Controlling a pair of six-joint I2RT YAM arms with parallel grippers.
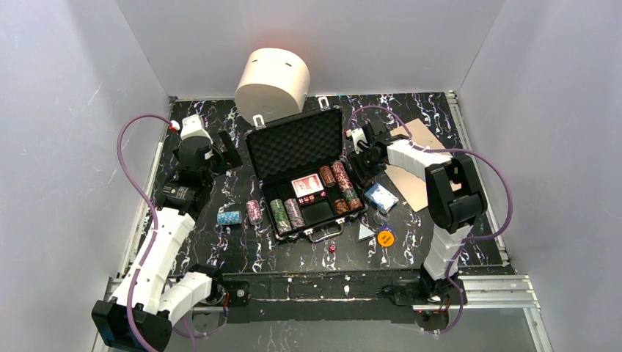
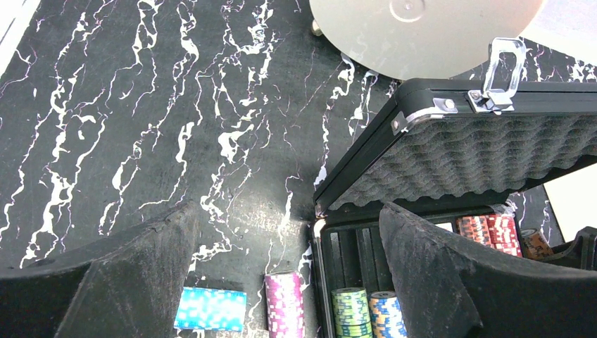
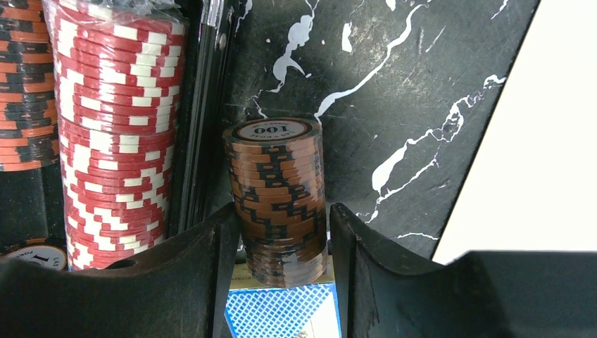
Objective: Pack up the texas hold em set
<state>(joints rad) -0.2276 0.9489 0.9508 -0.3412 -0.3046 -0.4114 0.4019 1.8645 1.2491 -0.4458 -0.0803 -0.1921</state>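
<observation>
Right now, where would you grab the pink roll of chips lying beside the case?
Probably from straight above, pinching the pink roll across its middle. It lies on its side, and slim strips of table separate it from the blue chip roll and the case, leaving finger room.

A cream cylinder and a tan board lie on the black marbled table

Brown stack: lower end visible between fingers of right gripper. Blue deck cut by bottom edge and those fingers. Red stack cut by top edge, orange stack by left edge. Left wrist view: cylinder cut at top; pink stack, green stack cut at bottom; case interior partly hidden behind left gripper finger. Top view: die pips, button print too small to read.
</observation>
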